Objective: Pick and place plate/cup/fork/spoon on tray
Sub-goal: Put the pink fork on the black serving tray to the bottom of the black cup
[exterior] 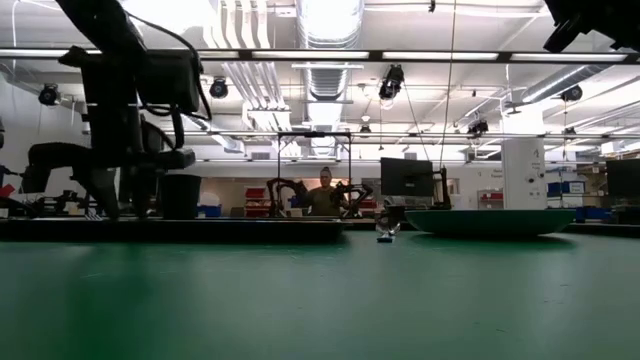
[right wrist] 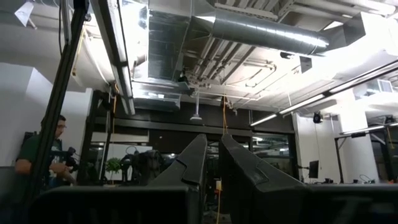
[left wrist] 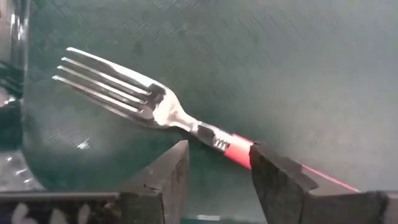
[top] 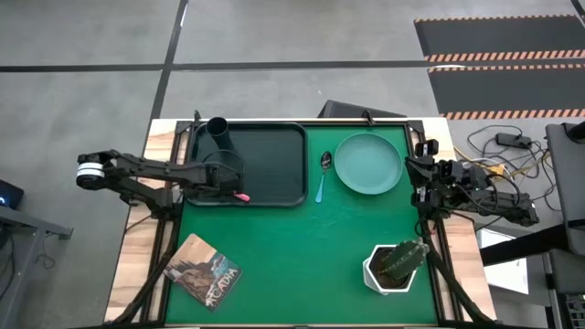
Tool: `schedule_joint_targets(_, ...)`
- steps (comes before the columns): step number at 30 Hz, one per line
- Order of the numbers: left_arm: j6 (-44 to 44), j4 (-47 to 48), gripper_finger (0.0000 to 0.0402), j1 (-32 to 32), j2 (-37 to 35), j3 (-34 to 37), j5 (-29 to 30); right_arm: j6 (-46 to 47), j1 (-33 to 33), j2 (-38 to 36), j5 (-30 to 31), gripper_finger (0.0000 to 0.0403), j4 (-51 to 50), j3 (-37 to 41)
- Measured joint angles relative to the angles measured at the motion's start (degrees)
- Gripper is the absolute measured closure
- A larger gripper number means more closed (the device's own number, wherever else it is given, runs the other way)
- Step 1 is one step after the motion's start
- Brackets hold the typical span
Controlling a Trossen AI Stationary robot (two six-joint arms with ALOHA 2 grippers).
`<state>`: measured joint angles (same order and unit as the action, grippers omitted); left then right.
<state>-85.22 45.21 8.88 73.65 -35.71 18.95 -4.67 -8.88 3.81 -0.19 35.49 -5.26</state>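
The fork (left wrist: 155, 109), with silver tines and a pink-red handle, lies on the black tray (top: 274, 155) near its near rim. My left gripper (left wrist: 219, 149) is open just above it. The fingers stand on either side of the handle's neck, and the handle (left wrist: 239, 153) runs under one fingertip; its tip also shows in the high view (top: 242, 196). The black cup (top: 218, 132) stands in the tray's far left corner. The blue-handled spoon (top: 323, 175) lies on the green mat between the tray and the teal plate (top: 368, 163). My right gripper (right wrist: 212, 155) is shut and empty at the table's right edge.
A white pot with a green plant (top: 395, 265) stands near the front right. A picture card (top: 203, 271) lies at the front left. The mat's middle and front centre (top: 292, 265) are bare. A person (exterior: 323, 195) stands in the room behind the table.
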Motion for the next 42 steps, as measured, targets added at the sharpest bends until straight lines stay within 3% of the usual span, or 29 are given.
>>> schedule_joint_targets(11,0.8,-3.6,0.0239,0.1,8.3,-0.5,4.4,-0.1,0.0,0.0,0.0,0.0371,0.6,0.0)
schedule_joint_targets(20,15.5,-3.7,0.024,0.9,7.9,-2.1,8.3,-0.5,0.0,0.0,0.0,0.0371,0.6,0.0)
schedule_joint_targets(29,7.8,-1.7,0.024,1.1,6.6,-2.4,2.5,-0.5,0.0,0.0,0.1,0.0371,0.6,0.0)
schedule_joint_targets(34,4.6,-1.2,0.024,1.1,6.8,-1.2,2.6,-0.5,0.0,0.0,0.1,0.0371,0.6,0.0)
schedule_joint_targets(39,5.3,-1.3,0.024,1.1,7.9,-1.2,3.2,-0.5,0.0,0.0,0.1,0.0371,0.6,0.0)
schedule_joint_targets(42,10.3,-1.7,0.0244,1.1,8.0,-1.5,4.1,-0.5,0.0,0.0,0.1,0.0371,0.6,0.0)
